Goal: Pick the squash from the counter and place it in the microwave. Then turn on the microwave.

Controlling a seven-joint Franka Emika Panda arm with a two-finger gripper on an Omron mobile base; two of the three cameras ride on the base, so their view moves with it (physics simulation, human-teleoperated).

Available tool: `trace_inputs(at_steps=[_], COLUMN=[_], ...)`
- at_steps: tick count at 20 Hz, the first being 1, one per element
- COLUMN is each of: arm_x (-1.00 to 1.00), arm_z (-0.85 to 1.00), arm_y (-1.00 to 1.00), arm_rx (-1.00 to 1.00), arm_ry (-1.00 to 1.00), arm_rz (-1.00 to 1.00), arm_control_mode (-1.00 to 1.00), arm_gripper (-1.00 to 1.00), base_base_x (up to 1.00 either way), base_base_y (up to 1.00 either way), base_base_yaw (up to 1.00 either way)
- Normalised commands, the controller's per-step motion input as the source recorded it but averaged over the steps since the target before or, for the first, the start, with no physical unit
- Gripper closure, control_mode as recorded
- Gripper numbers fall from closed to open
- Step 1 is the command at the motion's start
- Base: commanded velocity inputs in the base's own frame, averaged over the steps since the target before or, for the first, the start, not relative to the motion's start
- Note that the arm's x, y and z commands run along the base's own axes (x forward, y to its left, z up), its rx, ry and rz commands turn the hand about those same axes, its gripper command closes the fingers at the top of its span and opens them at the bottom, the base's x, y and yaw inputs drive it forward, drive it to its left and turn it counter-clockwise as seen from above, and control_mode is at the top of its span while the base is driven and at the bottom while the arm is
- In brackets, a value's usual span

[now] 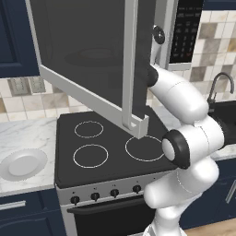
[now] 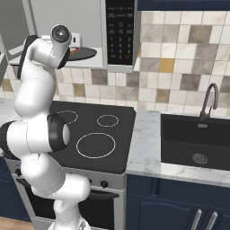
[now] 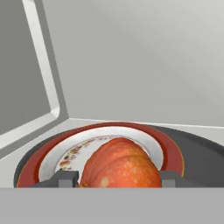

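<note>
Squash point(image 3: 120, 164) on red-rimmed plate point(image 3: 170, 151) — hand view

Microwave point(image 1: 184, 32) door point(image 1: 87, 60) hangs open over the stovetop point(image 1: 110, 143); arm point(image 1: 184, 138) seemingly reaching inside.

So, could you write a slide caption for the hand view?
End effector straddling the squash over a red-rimmed plate inside the microwave.

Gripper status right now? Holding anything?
Gripper: fingers on either side of the squash, over the plate inside the microwave; cannot tell whether it is gripped or released.
</note>
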Motion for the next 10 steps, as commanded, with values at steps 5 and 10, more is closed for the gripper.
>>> trace_inputs(at_steps=[5, 10], arm_x=[0.18, 0.06], arm_z=[-0.04, -0.15], arm_y=[0.14, 0.07], arm_rx=[0.00, 0.00], arm_ry=[0.00, 0.00], arm_rz=[0.00, 0.00], arm_control_mode=[-1.00, -1.00], arm_gripper=[1.00, 1.00], base_base_x=[0.00, 0.00], base_base_y=[0.00, 0.00], base_base_yaw=[0.00, 0.00])
